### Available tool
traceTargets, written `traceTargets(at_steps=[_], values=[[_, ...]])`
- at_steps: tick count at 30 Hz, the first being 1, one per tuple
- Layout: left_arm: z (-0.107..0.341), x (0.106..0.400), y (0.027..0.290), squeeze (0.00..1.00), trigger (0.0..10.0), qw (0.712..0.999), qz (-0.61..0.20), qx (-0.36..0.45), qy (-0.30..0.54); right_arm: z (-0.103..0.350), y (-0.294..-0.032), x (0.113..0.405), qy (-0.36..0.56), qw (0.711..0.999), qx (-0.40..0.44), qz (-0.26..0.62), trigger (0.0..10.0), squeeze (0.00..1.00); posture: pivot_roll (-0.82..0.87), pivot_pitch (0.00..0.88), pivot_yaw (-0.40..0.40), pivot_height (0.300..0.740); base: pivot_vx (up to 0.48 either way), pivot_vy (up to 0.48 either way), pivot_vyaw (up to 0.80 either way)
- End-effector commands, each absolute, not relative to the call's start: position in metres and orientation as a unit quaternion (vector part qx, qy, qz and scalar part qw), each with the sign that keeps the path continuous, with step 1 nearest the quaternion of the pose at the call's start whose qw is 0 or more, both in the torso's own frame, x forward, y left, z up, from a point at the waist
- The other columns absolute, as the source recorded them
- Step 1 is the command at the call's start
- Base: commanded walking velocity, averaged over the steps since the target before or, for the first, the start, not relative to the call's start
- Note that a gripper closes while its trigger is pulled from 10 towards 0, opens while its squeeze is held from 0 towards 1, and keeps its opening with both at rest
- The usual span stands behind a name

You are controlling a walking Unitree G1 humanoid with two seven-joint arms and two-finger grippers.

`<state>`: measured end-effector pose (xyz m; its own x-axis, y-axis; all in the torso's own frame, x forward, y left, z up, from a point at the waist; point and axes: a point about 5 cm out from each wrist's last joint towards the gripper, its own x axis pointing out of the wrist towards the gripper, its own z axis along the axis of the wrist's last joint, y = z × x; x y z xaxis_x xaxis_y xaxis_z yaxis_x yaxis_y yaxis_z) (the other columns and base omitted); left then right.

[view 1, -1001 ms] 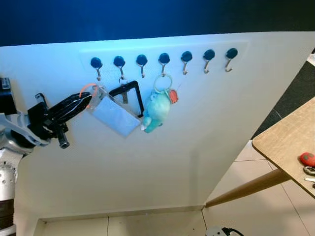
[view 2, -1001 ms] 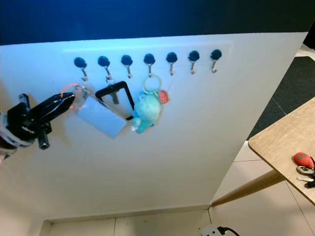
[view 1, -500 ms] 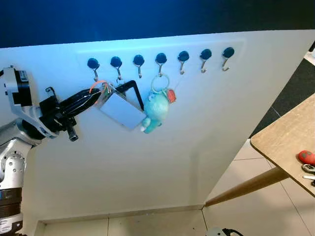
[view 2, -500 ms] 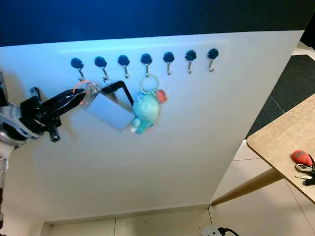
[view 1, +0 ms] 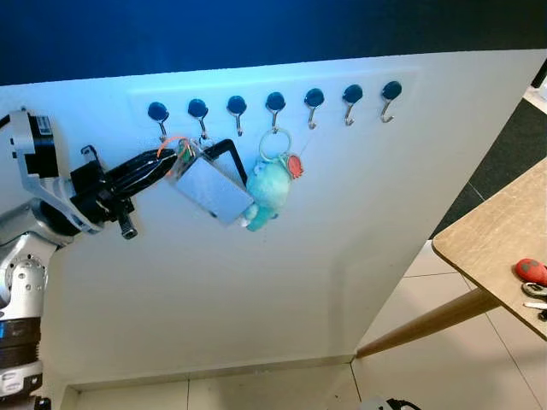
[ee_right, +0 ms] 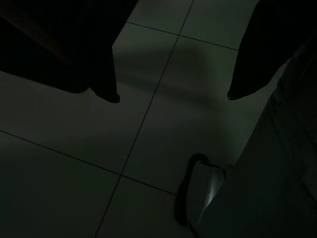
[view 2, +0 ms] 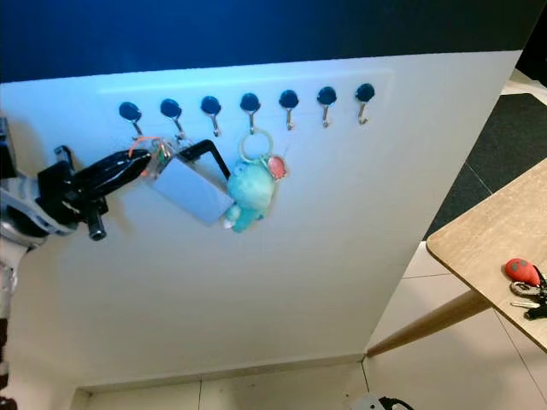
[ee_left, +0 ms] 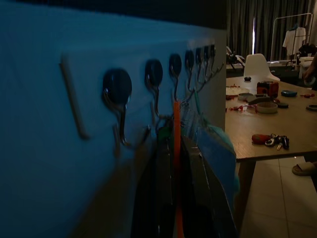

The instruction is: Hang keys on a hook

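Left hand [view 1: 171,158]: raised against the white panel [view 1: 282,282], its black fingers pinched shut on the orange loop [view 1: 171,142] of the keys, tips just below the first two hooks.
Keys [view 1: 184,154]: a small bunch held at the fingertips, close under the second hook [view 1: 200,120] (whether the ring is over the hook cannot be told); a clear card holder [view 1: 212,190] hangs tilted from the bunch.
Black frame [view 1: 229,156]: a dark rectangular loop behind the card holder, against the panel.
Hook row [view 1: 273,109]: seven dark round-headed hooks in a line near the panel's top edge, below a dark blue wall [view 1: 256,30].
Plush toy [view 1: 269,192]: a teal soft figure with a red tag, hanging by a pale ring from the fourth hook, touching the card holder's right corner.
Surface [view 1: 500,248]: a wooden top on a slanted leg at the far right, well apart from the panel; a red fob [view 1: 532,271] with more keys lies near its edge.
Floor [view 1: 410,376]: pale tiles below the panel.
Right hand [ee_right: 171,96]: hangs over dim floor tiles, fingers spread wide, gripping nothing (the view is very dark).
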<state>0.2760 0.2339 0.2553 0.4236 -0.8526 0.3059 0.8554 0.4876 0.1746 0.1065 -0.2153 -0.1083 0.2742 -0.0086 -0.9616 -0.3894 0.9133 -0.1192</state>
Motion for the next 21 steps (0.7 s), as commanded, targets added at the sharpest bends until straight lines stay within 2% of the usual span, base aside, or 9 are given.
traceTargets(at_steps=[1, 21], values=[[0.2584, 0.2754, 0.2373, 0.00, 10.0, 0.843, -0.506, 0.003, -0.182, -0.1095, -0.2124, 0.1038, 0.591, 0.782, -0.159, 0.118, 10.0, 0.00, -0.05, 0.034, 0.065, 0.740, 0.000, 0.000, 0.00], [0.2569, 0.2824, 0.2370, 0.00, 10.0, 0.849, -0.496, -0.047, -0.175, -0.1098, -0.2120, 0.1032, 0.591, 0.783, -0.157, 0.116, 10.0, 0.00, -0.05, 0.035, 0.064, 0.740, 0.000, 0.000, 0.00]])
